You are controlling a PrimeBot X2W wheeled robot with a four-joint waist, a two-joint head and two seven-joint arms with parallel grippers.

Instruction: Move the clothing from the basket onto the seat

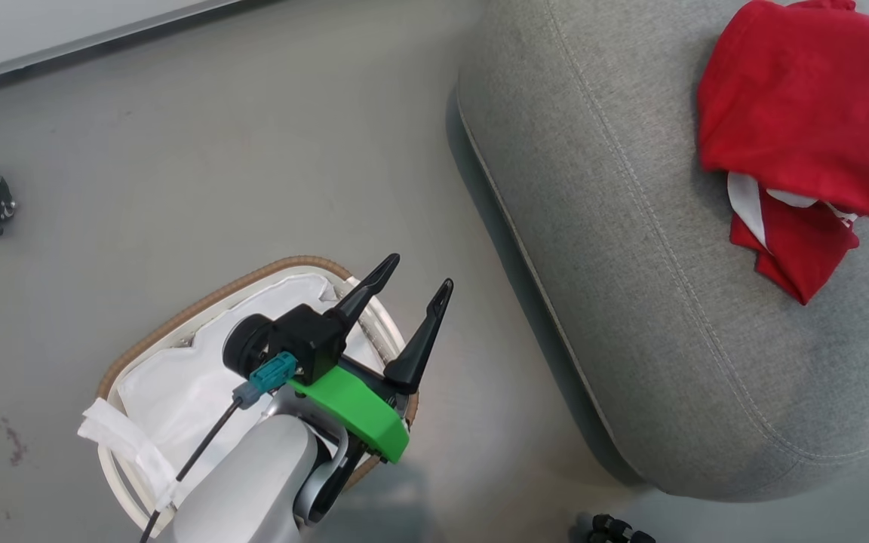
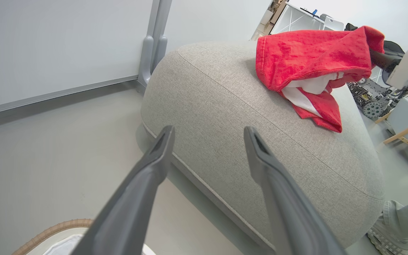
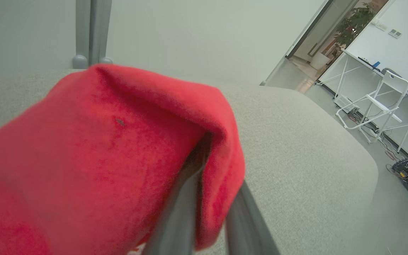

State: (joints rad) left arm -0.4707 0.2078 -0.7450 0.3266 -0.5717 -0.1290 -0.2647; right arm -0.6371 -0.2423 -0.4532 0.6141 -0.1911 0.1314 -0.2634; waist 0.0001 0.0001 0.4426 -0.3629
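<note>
Though over the seat with the clothing heaped well in from its near edge, risked dragging it off toward the floor. Hovered above the basket, left gripper jaws spread, empty. Clenched right gripper jaws on a red fold hooded over their tips; could have snagged there on release.

My left pincer has smooth, matt dark plastic fingers. The seat is coarse grey woven cloth; the clothing soft, slightly fuzzy red fabric. The basket has a woven brown rim, white cloth liner.
</note>
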